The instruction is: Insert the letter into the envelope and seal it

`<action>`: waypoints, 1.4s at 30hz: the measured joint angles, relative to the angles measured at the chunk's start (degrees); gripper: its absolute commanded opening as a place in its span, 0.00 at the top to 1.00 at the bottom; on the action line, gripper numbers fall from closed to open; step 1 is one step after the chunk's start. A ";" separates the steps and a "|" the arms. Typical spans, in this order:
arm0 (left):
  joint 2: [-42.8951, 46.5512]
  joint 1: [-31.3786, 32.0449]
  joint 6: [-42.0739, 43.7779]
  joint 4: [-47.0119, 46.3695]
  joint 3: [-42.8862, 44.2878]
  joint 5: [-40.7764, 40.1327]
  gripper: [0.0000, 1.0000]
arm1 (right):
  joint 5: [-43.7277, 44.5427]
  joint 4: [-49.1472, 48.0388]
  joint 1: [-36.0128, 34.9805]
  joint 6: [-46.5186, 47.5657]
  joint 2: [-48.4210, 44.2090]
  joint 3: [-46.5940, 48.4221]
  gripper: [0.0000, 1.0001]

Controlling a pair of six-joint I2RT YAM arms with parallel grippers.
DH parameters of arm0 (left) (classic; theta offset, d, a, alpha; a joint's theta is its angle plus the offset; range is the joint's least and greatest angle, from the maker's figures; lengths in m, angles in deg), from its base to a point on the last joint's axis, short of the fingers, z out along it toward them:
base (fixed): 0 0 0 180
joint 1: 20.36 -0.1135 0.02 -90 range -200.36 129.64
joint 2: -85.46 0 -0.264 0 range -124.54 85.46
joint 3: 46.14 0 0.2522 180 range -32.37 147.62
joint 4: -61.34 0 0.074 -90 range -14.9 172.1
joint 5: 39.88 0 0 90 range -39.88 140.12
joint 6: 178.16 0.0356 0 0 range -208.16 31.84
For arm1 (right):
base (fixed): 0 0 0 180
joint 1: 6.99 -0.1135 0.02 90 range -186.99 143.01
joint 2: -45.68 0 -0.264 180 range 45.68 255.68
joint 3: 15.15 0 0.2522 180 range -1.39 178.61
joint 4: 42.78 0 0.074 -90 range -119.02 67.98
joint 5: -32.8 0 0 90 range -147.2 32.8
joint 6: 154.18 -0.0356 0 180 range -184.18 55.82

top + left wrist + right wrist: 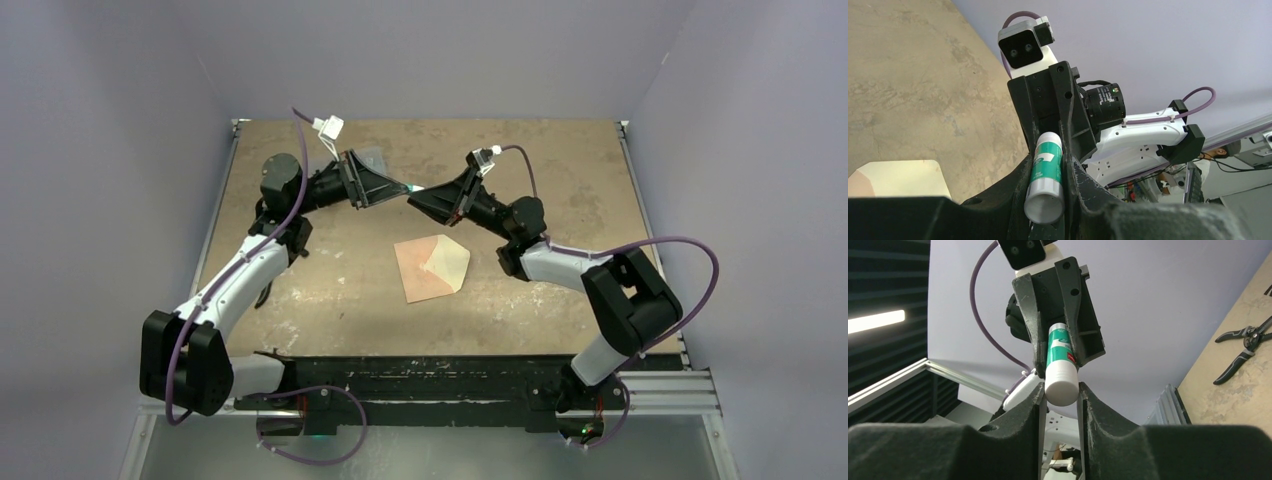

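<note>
The left gripper point(398, 190) pinches a green-and-white plastic glue stick point(1046, 172) by its body. Just right of it, the right gripper point(418, 198) is still open around the stick's white cap point(1062, 385). Below both lies the salmon-pink paper envelope point(430, 270), flap open; the letter cannot be made out. A skewed pull could jam the cap or drop the stick.

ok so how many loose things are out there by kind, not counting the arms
envelope: 1
glue stick: 1
pliers: 1
grey ribbed thing: 1
total: 4
</note>
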 measured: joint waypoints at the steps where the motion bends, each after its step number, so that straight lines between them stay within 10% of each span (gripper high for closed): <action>1: 0.04 0.00 0.15 0.11 0.15 0.11 1.00 | -0.39 0.00 0.00 0.02 0.00 0.00 0.70; 8: 0.04 0.00 1.70 2.78 0.79 0.70 1.00 | -1.14 -0.33 0.00 -0.11 -0.63 -0.07 0.41; 19: 0.02 0.02 3.82 5.14 2.91 3.06 1.00 | -1.51 -1.22 0.00 -0.61 -0.72 -0.17 0.66; 27: 0.02 0.00 7.08 7.93 3.43 3.93 1.00 | -2.14 -0.87 0.00 -0.66 -0.70 -0.28 0.51; 42: 0.42 0.02 10.95 10.45 3.87 4.39 1.00 | -2.27 -1.60 -0.04 -2.01 0.48 -0.83 0.61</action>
